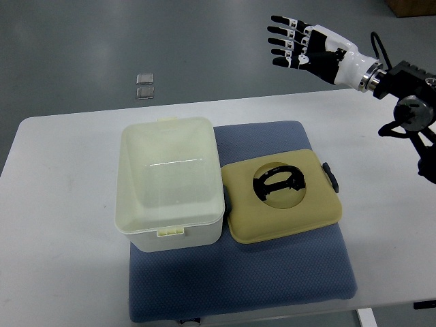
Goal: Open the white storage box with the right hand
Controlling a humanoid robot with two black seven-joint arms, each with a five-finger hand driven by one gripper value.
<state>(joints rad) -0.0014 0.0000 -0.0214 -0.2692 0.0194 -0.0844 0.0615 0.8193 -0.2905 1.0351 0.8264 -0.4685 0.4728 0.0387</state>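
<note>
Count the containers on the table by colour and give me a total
White storage box, lid off, on the blue mat: 1
Tan lid with a black handle, beside it on the mat: not a container
Total: 1
The right hand hovers above the table's far edge, fingers spread, holding nothing.

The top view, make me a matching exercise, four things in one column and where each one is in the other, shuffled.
1. white storage box
2. tan lid
3. right hand
4. blue mat

A. raised beyond the table's far edge, fingers spread
B. directly on the white table, under the box and its lid
C. left part of the mat, lid off
D. right part of the mat, black handle on top

Pairs: 1-C, 2-D, 3-A, 4-B
</note>
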